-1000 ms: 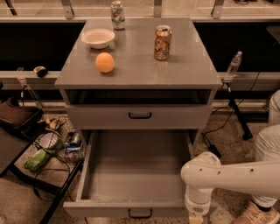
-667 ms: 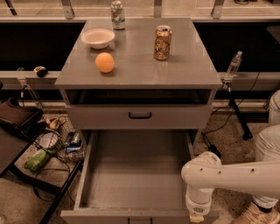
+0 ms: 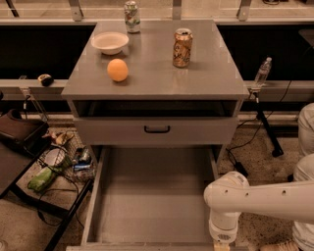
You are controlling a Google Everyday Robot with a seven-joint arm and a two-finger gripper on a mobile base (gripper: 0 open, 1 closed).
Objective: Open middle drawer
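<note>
Grey cabinet (image 3: 157, 81) fills frame centre. Middle drawer (image 3: 152, 196) is open: the wide, shallow tray extends from the cabinet toward 6 o'clock, and its front edge is cut by the frame bottom. White arm (image 3: 265, 198) enters from 4 o'clock and bends down past the tray's right rail. The upper drawer (image 3: 196, 131) is closed, with its black bar handle (image 3: 157, 129) centred. On the cabinet top: white bowl (image 3: 110, 42) at 10 o'clock, gold can (image 3: 182, 48) at 2 o'clock, green-and-white can (image 3: 131, 10) at the back edge around 11, and an orange (image 3: 117, 70) left of centre at 6 o'clock from the bowl. Gripper (image 3: 222, 246) sits at the frame bottom, around 5 o'clock, just beside the tray's front right corner. It is mostly cropped, so I can't tell its state.
</note>
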